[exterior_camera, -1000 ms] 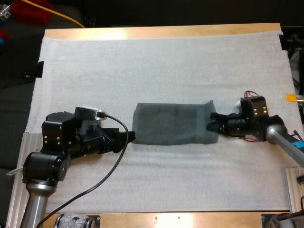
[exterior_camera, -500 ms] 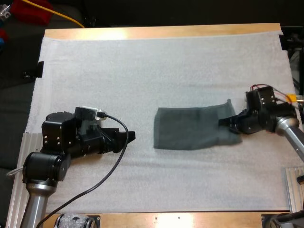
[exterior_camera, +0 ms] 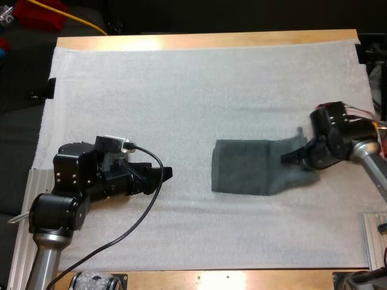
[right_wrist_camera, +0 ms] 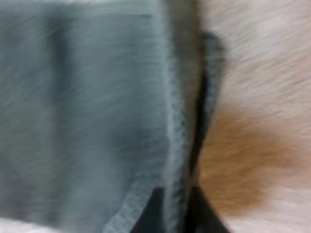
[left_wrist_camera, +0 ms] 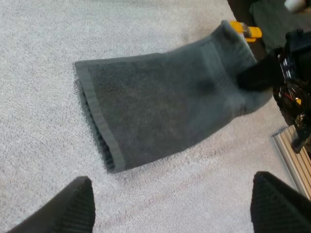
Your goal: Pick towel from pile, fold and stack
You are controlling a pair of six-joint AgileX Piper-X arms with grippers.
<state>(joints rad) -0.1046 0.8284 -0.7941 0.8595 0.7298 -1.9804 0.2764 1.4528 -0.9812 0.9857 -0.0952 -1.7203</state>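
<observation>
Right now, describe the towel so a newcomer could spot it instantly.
On the white mat, look at the right half. A folded dark grey-green towel lies there, its right end pinched by the right end effector. Nothing else there is cloth.

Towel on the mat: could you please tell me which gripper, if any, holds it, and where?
The right gripper holds the towel by its right end; the left gripper is open, holding nothing.

Grey-green towel (exterior_camera: 251,175), white mat (exterior_camera: 181,90)
</observation>
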